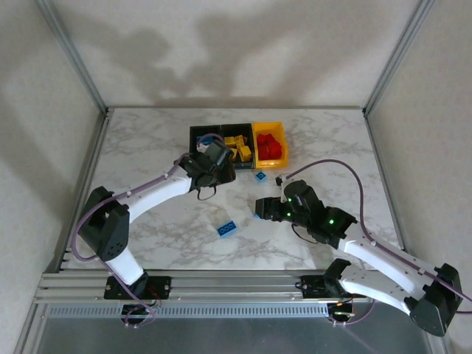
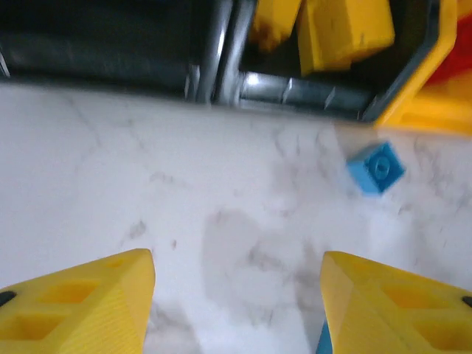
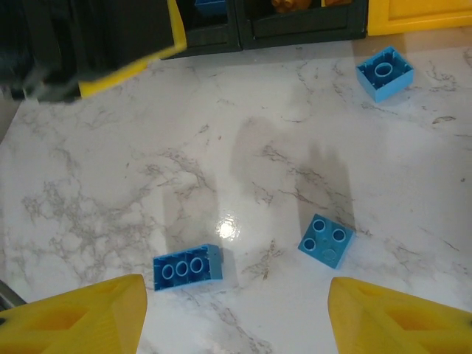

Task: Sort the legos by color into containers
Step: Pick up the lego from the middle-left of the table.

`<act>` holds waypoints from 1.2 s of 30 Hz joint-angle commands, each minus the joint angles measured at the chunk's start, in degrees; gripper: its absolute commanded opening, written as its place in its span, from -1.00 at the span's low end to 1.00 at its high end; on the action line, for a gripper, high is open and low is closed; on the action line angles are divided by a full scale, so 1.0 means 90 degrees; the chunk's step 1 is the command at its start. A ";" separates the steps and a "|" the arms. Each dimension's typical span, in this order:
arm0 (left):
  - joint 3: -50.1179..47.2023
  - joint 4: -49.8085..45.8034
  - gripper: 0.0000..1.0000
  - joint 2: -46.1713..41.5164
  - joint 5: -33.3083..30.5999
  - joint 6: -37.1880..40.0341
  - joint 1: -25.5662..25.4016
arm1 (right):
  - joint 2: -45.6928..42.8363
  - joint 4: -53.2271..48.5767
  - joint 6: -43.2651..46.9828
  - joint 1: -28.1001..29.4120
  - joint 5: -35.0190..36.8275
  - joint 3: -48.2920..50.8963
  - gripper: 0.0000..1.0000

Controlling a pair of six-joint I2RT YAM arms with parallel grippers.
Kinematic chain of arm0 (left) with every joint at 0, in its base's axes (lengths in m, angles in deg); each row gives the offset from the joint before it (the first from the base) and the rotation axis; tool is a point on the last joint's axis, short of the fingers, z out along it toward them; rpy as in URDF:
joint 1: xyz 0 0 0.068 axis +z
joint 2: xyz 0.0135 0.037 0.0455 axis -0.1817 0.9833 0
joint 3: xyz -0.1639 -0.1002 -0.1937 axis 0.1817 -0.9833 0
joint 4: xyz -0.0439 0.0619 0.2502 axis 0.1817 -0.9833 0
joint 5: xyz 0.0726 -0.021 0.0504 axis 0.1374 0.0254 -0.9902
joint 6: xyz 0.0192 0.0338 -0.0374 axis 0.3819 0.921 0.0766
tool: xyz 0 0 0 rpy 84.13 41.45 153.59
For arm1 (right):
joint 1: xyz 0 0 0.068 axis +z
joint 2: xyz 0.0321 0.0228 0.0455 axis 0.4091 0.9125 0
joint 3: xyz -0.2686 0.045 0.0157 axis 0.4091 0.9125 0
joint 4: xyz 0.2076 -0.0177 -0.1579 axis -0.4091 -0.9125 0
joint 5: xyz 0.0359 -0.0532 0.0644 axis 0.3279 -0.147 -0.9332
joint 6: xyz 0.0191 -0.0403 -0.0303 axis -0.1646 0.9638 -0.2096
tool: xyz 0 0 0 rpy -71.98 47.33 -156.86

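The containers stand in a row at the back: a black bin [image 1: 200, 137] with blue legos in it, a black bin [image 1: 237, 144] with yellow legos [image 2: 343, 29], and a yellow bin [image 1: 270, 144] with red legos. My left gripper [image 1: 214, 161] [image 2: 237, 265] hangs open and empty over the table just in front of the bins. My right gripper [image 1: 259, 209] [image 3: 236, 287] is open above two blue legos: an oblong one [image 3: 187, 268], hollow side up, and a square one [image 3: 326, 240]. Another blue lego [image 1: 260, 176] [image 2: 376, 168] [image 3: 384, 71] lies near the yellow bin.
The oblong blue brick [image 1: 227, 229] lies mid-table between the arms. My left arm's wrist [image 3: 88, 44] crosses the far left of the right wrist view. Open marble lies left and right of the bins; metal frame posts [image 1: 74, 55] bound the table.
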 commanded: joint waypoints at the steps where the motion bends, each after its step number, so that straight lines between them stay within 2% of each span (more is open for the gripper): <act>1: -0.0314 -0.0303 0.30 -0.0476 0.0442 0.0543 -0.0315 | -0.0301 -0.0336 0.0179 0.0071 0.0110 -0.0078 0.33; 5: -0.0444 -0.0810 0.39 -0.0504 0.0731 0.1720 -0.0759 | -0.0465 -0.0493 0.0163 0.0071 0.0109 -0.0010 0.33; 9: -0.0340 -0.1616 0.41 -0.0315 0.0234 0.2565 -0.1202 | -0.0641 -0.0469 0.0104 0.0068 0.0108 0.0122 0.33; 16: -0.0515 -0.1400 0.53 -0.0323 0.0581 0.3419 -0.1333 | -0.0743 -0.0493 0.0167 0.0070 0.0030 0.0078 0.33; 21: -0.0580 -0.1353 0.54 -0.0026 0.0738 0.3625 -0.1421 | -0.1093 -0.0545 0.0244 0.0069 -0.0294 0.0189 0.34; 28: -0.0735 -0.1220 0.55 0.0188 0.0749 0.3625 -0.1520 | -0.1024 -0.1011 -0.0276 0.0108 -0.0933 0.0412 0.33; 36: -0.0914 -0.1087 0.54 0.0630 0.0787 0.3607 -0.1580 | -0.1548 -0.1056 -0.0546 0.0203 -0.0954 0.0689 0.34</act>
